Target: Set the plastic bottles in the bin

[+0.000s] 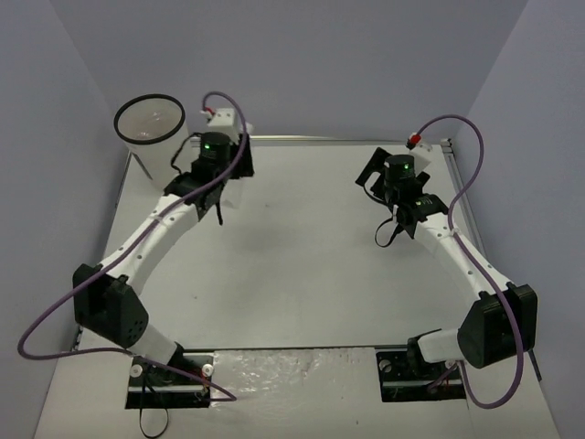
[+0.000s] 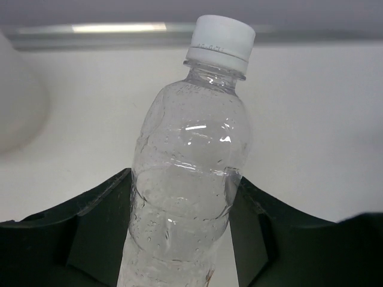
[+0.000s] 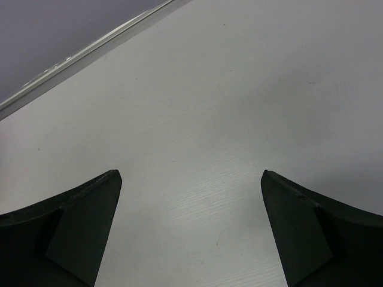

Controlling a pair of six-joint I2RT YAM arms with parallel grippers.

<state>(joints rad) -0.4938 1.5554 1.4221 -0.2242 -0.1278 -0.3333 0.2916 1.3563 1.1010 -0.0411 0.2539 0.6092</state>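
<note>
The left end effector (image 2: 185,179) clamps a clear, white-capped bottle (image 2: 191,149) near the white bin (image 1: 137,151). The right end effector (image 3: 191,179) hangs wide open above the bench (image 3: 209,89); it holds nothing.

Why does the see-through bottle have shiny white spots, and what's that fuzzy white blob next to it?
Left wrist view: light glints off the clear bottle; the blob is probably the bin, out of focus. Top view: the table has a shiny patch along its near edge. Right wrist view: soft, even light, no glare.
</note>
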